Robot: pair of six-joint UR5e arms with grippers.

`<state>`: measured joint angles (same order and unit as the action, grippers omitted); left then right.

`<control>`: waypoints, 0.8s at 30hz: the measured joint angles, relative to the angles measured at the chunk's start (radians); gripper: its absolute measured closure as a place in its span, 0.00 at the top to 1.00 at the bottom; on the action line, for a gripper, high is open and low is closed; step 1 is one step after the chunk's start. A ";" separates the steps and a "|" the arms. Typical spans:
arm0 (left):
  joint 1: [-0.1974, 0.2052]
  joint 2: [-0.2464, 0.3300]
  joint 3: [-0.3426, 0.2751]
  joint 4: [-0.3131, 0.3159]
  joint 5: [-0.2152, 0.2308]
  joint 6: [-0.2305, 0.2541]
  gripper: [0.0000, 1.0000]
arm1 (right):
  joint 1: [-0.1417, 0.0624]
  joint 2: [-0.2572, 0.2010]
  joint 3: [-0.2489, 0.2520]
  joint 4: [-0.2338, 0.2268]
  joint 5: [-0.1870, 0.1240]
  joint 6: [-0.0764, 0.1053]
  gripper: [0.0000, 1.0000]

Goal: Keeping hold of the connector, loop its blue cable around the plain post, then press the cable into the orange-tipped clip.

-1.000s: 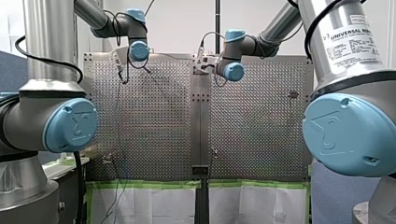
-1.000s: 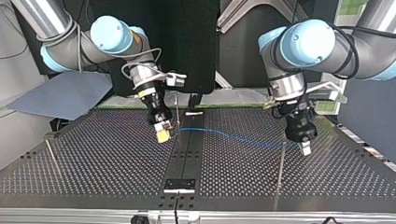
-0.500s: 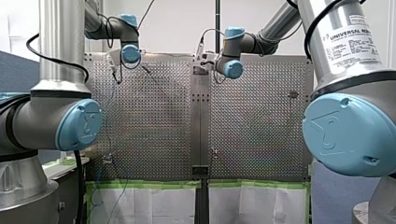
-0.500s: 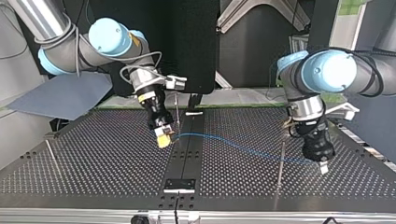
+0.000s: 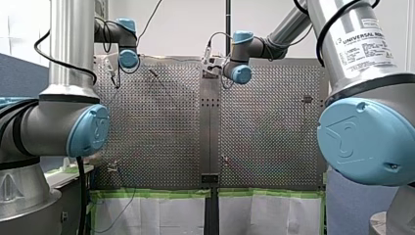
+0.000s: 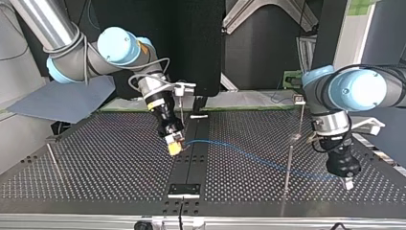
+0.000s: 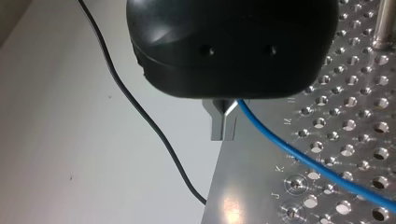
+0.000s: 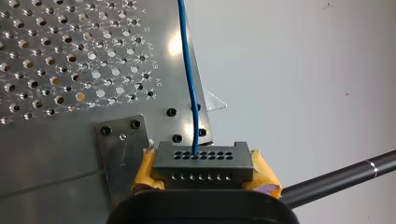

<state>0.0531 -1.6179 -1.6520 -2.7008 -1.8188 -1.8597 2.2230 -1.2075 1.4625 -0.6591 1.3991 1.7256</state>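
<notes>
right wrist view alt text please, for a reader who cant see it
My right gripper clamps a dark connector with two rows of holes between its yellow pads. A blue cable leaves one of the holes and runs straight ahead along the edge of the perforated table. A black rod shows beside the gripper.

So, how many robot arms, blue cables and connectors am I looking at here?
Robot arms: 2, my left arm and my right arm
Cables in blue: 1, the blue cable
Connectors: 1, the connector at the cable's end
Total: 4
</notes>
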 joint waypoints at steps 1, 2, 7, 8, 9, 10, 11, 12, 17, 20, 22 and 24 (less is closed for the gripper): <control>0.002 -0.002 0.000 0.002 0.007 -0.001 0.00 | 0.000 0.002 -0.003 0.000 -0.001 0.000 0.00; 0.004 -0.005 0.001 0.005 0.014 -0.001 0.00 | 0.000 0.004 -0.006 0.000 -0.003 0.001 0.00; 0.005 -0.046 0.004 0.007 0.059 -0.002 0.00 | 0.000 0.015 -0.022 0.002 -0.008 0.004 0.00; 0.004 -0.054 0.004 0.007 0.066 -0.002 0.00 | -0.001 0.018 -0.024 0.002 -0.009 0.005 0.00; 0.003 -0.066 0.004 0.007 0.074 -0.002 0.00 | -0.002 0.022 -0.026 0.001 -0.009 0.005 0.00; 0.003 -0.075 0.005 0.007 0.078 -0.001 0.00 | -0.003 0.025 -0.028 0.001 -0.009 0.006 0.00; 0.002 -0.084 0.005 0.008 0.080 -0.001 0.00 | -0.004 0.029 -0.028 0.001 -0.009 0.006 0.00; 0.002 -0.097 0.005 0.009 0.083 0.000 0.00 | -0.004 0.034 -0.029 0.000 -0.009 0.007 0.00; 0.005 -0.131 0.005 0.016 0.085 0.001 0.00 | -0.006 0.044 -0.030 -0.014 -0.009 0.016 0.00; 0.010 -0.137 0.005 0.020 0.085 -0.001 0.00 | -0.008 0.046 -0.030 -0.024 -0.008 0.025 0.00; 0.012 -0.138 0.005 0.021 0.086 -0.002 0.00 | -0.008 0.048 -0.030 -0.028 -0.007 0.029 0.00; 0.013 -0.138 0.005 0.022 0.086 -0.002 0.00 | -0.009 0.051 -0.030 -0.030 -0.005 0.031 0.00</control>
<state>0.0665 -1.7563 -1.6470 -2.6790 -1.7331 -1.8620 2.2143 -1.1567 1.4322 -0.6891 1.3937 1.7568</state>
